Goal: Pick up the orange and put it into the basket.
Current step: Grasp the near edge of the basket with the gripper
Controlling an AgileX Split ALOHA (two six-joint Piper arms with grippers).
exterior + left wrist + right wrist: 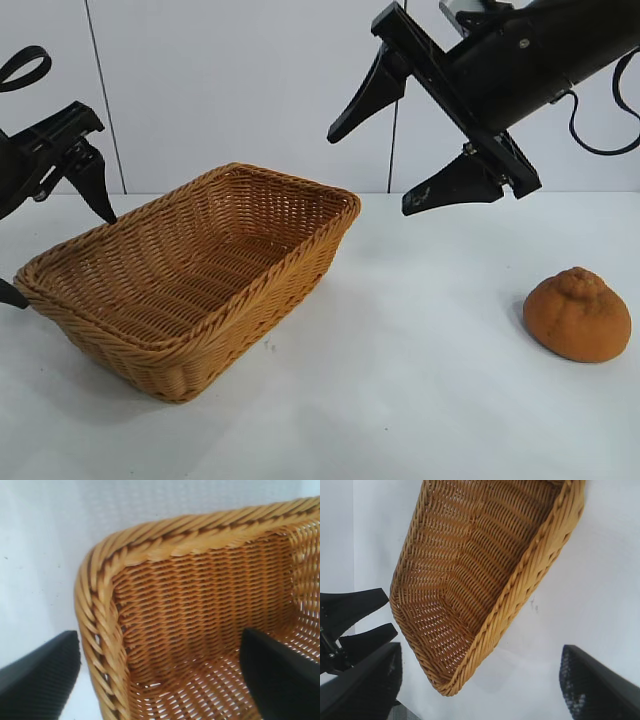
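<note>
The exterior camera looks down at a slant over the white table [420,400], facing both arms and the pale wall behind. The golden-tan woven wicker basket [200,290] fills its 8 o'clock area; the dull brownish-orange knobbly fruit [578,315] lies near 4 o'clock. The left wrist camera looks steeply down, very close onto one braided corner of the basket [107,630]. The right wrist camera looks down from farther off, taking in most of the basket [485,570]. All three views share the basket.
</note>
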